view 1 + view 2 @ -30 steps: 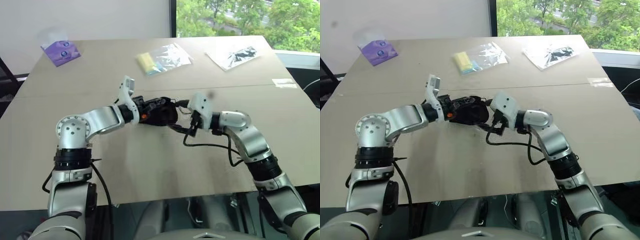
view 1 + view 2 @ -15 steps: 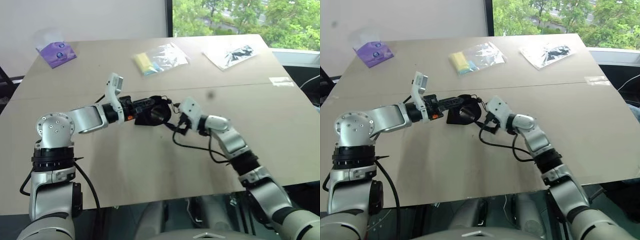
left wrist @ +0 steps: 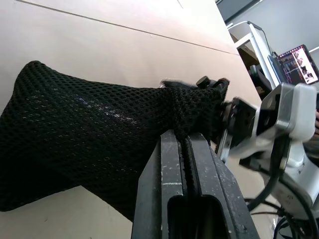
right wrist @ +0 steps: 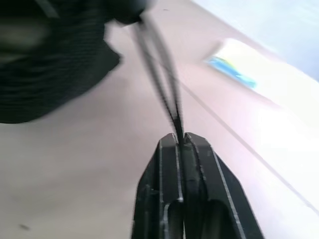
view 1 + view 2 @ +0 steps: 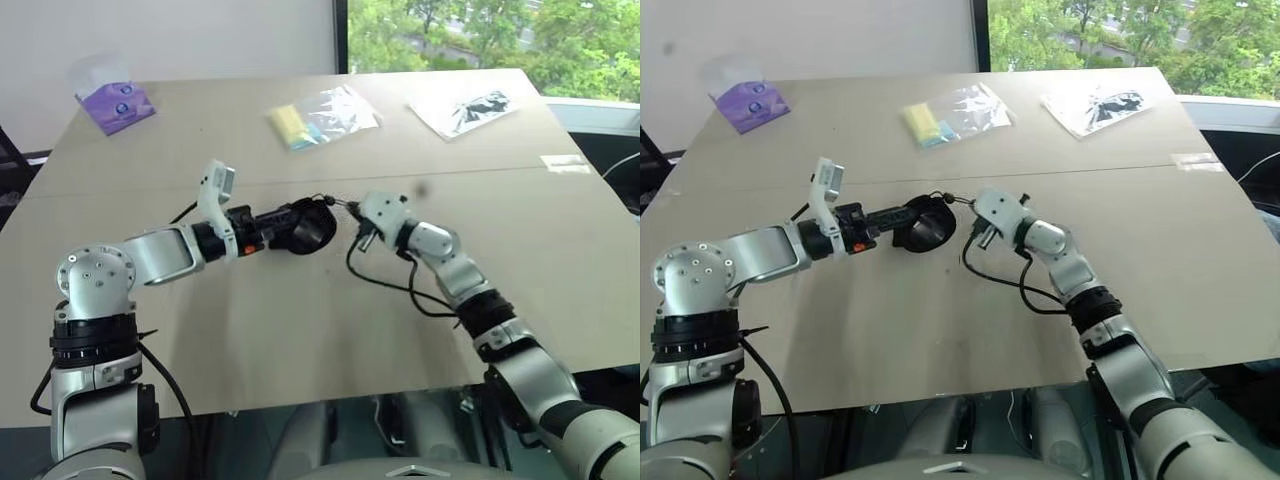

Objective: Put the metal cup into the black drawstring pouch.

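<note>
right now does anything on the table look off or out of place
Nothing looks spilled or damaged. The black pouch is held off the table in the left gripper, bunched at the neck, while the right gripper pinches its cord. The metal cup is inside the pouch, partly visible through the mesh.

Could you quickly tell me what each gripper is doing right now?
Left gripper: shut on the black mesh drawstring pouch.
Right gripper: shut on the pouch's thin black cord.

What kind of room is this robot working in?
Probably an office or lab: a plain tan table beside a window onto trees, a laptop at a desk, and sample items like a purple packet laid out.
</note>
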